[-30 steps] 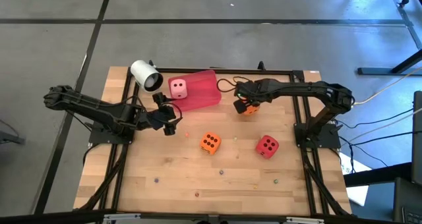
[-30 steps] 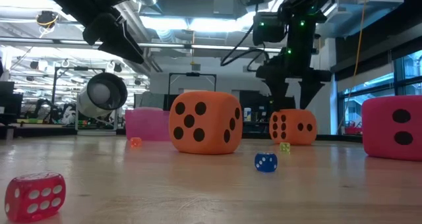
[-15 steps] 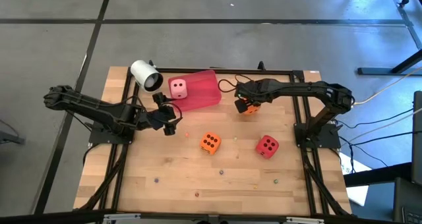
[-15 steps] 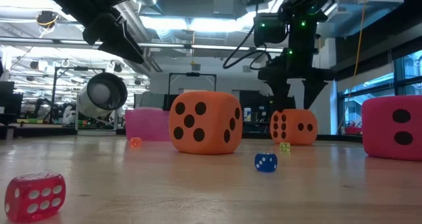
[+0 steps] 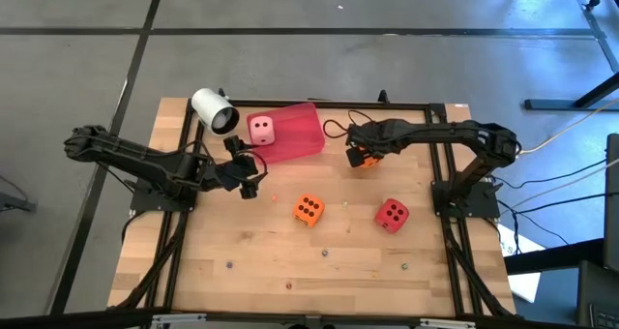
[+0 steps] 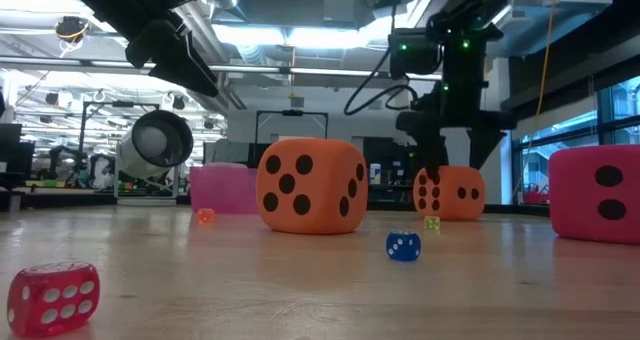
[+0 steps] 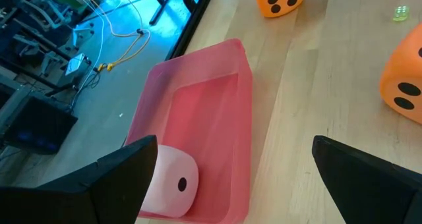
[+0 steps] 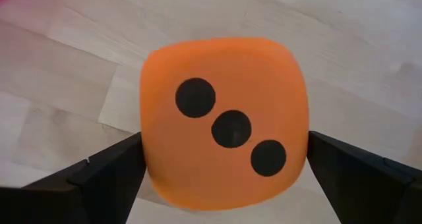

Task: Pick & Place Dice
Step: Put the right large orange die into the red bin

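Observation:
A far orange die [image 5: 364, 159] [image 6: 447, 192] rests on the table with three pips up [image 8: 227, 122]. My right gripper [image 5: 360, 154] [image 8: 224, 140] is open over it, pointing down, with one finger on each side. A pale pink die [image 5: 261, 129] [image 7: 170, 182] lies in the red tray [image 5: 295, 133]. A second orange die [image 5: 309, 209] [image 6: 311, 185] and a red die [image 5: 392, 214] [image 6: 600, 193] sit on the bare wood. My left gripper [image 5: 248, 180] [image 7: 235, 145] hangs open beside the tray's near edge. My right gripper comes at the far orange die from above, pointing down. Its fingers [image 8: 109, 171] stand against two opposite side faces [image 8: 148, 151]. I cannot tell whether they touch it. The die sits flat on the table.
A white cylinder [image 5: 215, 109] [image 6: 155, 143] stands off the tray's far left corner. Tiny coloured dice and beads are scattered on the near half: a red one [image 6: 52, 295], a blue one [image 6: 403, 245]. Black frame rails [image 5: 447, 174] run along the table's sides.
My right gripper has come down over the far orange die, so its open fingers now reach lower along the die's sides. The left arm has kept still.

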You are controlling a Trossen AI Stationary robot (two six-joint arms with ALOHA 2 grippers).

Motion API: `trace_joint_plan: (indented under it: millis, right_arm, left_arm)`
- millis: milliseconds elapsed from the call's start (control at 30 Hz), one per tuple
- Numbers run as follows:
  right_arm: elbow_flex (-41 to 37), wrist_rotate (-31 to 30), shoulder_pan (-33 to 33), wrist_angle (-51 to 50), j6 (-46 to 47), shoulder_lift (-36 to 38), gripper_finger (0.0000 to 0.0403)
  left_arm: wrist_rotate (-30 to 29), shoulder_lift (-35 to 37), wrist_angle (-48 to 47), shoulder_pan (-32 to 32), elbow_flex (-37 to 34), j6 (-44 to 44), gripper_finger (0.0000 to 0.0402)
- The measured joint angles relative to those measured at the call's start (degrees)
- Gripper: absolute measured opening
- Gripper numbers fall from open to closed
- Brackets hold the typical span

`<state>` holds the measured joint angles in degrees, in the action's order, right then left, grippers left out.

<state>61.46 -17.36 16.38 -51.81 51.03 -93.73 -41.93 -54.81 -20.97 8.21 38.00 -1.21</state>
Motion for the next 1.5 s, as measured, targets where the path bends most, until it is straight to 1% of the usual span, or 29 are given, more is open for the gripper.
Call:
trace_joint_plan:
  millis: [267,400,500,767,1000,1067,1233,1267,1400,1500]
  right_arm:
    - [-0.28,-0.23,0.0,1.45,-1.52,-0.06,0.04]
    - [-0.27,-3.65,-0.04,2.65,-3.96,-1.2,0.04]
    - [-0.2,-4.36,-0.02,2.89,-5.21,-1.97,0.0399]
    - [-0.23,-4.75,0.0,4.04,-7.9,-2.27,0.0359]
    - [-0.28,-4.95,-1.4,5.36,-14.5,-2.21,0.0352]
    - [-0.09,-3.87,-1.93,5.44,-17.0,-2.16,0.0352]
    - [3.02,3.31,-3.54,4.25,-20.11,-1.81,0.0352]
    - [3.97,3.57,-3.93,4.16,-20.46,-1.56,0.0351]
    - [9.6,4.98,-5.22,2.25,-22.32,-1.28,0.0351]
    - [14.83,7.48,-6.26,0.73,-23.85,-1.07,0.0351]
  left_arm:
    - [0.0,0.0,0.0,0.0,0.0,0.0,0.04]
    - [0.0,0.0,0.0,0.0,0.0,0.0,0.04]
    - [0.01,0.0,0.0,-0.01,0.0,0.0,0.04]
    - [0.01,0.01,0.0,-0.01,0.0,0.01,0.04]
    - [0.0,0.0,0.0,-0.02,0.0,0.0,0.04]
    - [0.02,0.02,0.0,-0.02,0.0,0.0,0.04]
    - [0.02,0.0,0.0,-0.02,0.0,0.0,0.04]
    - [0.0,0.02,0.0,0.0,0.0,0.0,0.04]
    - [0.01,0.0,0.0,-0.02,0.0,0.0,0.04]
    - [0.02,0.01,0.0,-0.02,0.0,0.0,0.04]
